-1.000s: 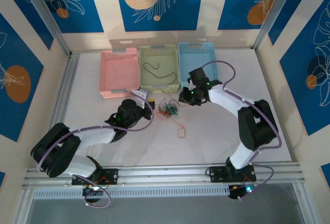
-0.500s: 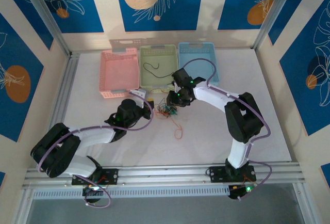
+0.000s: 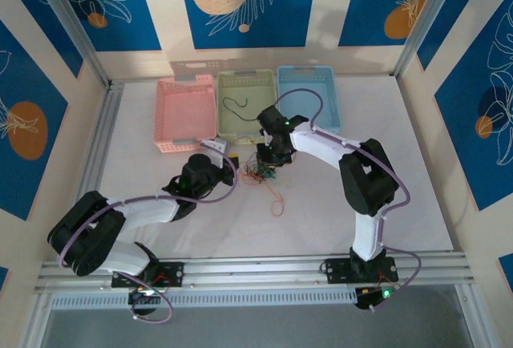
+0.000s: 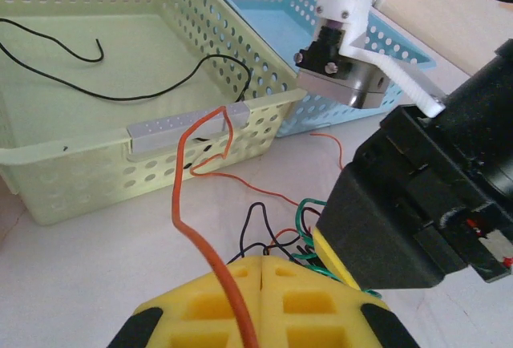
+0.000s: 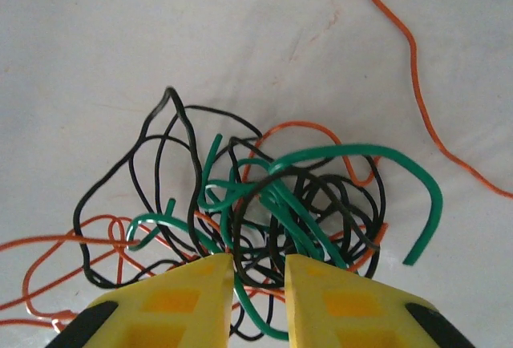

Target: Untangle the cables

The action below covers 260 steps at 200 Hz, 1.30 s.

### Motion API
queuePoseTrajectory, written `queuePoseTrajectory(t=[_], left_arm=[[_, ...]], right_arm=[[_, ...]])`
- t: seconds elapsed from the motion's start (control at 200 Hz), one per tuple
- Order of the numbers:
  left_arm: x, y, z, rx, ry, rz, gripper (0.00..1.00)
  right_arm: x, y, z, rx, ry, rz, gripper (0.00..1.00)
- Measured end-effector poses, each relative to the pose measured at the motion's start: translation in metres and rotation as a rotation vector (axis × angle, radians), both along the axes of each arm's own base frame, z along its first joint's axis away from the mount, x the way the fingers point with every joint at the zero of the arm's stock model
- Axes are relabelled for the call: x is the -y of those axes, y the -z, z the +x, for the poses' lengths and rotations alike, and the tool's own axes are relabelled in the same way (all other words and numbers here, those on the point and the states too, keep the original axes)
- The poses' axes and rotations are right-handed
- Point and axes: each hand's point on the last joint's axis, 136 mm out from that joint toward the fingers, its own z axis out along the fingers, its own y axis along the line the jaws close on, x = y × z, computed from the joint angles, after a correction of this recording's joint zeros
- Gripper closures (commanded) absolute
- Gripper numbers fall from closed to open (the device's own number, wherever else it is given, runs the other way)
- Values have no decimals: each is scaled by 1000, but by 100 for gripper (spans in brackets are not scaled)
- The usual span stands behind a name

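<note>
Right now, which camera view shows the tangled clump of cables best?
The right wrist view: the clump is close, with black, green and orange strands distinct. The left wrist view shows part of it behind the tool. The top view shows a tiny knot.

— Any lettering near my gripper that you can read?
— None. I find no word, number, brand or label on anything around it.
— Same from my side: nothing legible anywhere beside or ahead of it.
</note>
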Motion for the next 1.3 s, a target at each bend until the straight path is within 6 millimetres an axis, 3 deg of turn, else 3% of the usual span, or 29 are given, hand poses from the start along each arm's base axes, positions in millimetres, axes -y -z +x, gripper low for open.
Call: queuePoseTrajectory(t=[0.46, 0.76, 0.9, 1.075, 1.301], left_arm=[[-2, 3, 0, -5, -5, 4, 100], [-3, 2, 0, -4, -5, 3, 100], [-5, 1, 0, 1, -17, 3, 100], [-16, -3, 1, 11, -62, -6, 100], [-51, -3, 3, 13, -195, -31, 100]], right_arm=[[0, 8, -2, -45, -13, -47, 76], [1, 10, 0, -38, -19, -61, 97], [9, 6, 0, -8, -5, -58, 100], [50, -11, 5, 38, 119, 1, 100], [144, -22, 23, 49, 490, 225, 100]])
